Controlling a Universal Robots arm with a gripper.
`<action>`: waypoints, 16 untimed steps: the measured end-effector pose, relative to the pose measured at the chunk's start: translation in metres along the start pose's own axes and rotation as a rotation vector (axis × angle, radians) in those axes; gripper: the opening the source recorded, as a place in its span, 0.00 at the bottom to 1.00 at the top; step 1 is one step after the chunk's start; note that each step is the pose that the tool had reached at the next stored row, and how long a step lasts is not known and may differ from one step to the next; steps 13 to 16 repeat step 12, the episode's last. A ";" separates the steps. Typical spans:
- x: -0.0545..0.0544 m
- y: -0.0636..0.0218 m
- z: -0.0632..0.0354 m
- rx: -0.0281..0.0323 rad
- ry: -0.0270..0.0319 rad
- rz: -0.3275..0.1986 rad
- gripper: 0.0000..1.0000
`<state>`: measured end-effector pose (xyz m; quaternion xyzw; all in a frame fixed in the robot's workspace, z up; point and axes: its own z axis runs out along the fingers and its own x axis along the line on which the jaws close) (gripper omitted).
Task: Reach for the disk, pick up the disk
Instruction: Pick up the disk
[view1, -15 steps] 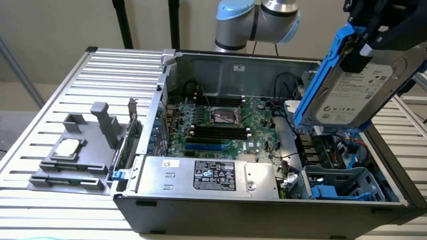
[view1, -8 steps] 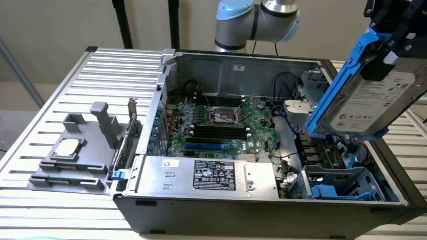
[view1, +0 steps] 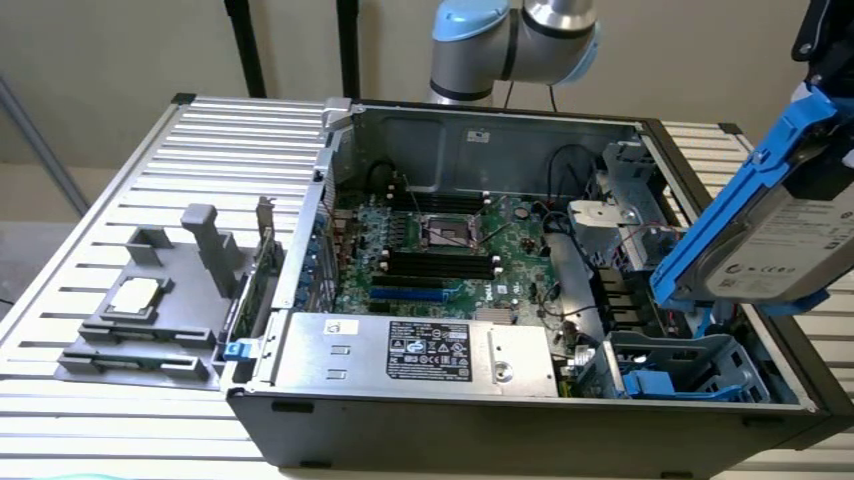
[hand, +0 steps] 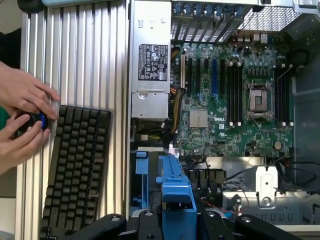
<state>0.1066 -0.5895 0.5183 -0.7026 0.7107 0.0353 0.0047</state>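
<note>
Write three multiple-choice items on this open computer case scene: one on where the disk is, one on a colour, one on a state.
1. Where is the disk?
A. Raised over the case's drive-bay corner at the exterior view's right
B. Flat on the grey tray
C. On the keyboard

2. What colour are the disk's side rails?
A. Red
B. Blue
C. Yellow

3. How does the processor socket on the motherboard stand?
A. Covered by a fan
B. Empty, no chip in it
C. Taped over

Answers: 1 A, the disk hangs tilted above the case; 2 B, the plastic frame around the metal body is blue; 3 B, the socket frame shows bare, while a chip lies on the grey tray.
</note>
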 end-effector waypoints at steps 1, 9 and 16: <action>0.003 -0.0012 -0.0001 0.0000 0.0000 0.000 0.33; 0.009 -0.0021 0.0006 0.0014 -0.0069 0.000 0.33; 0.009 -0.0021 0.0006 0.0014 -0.0069 0.000 0.33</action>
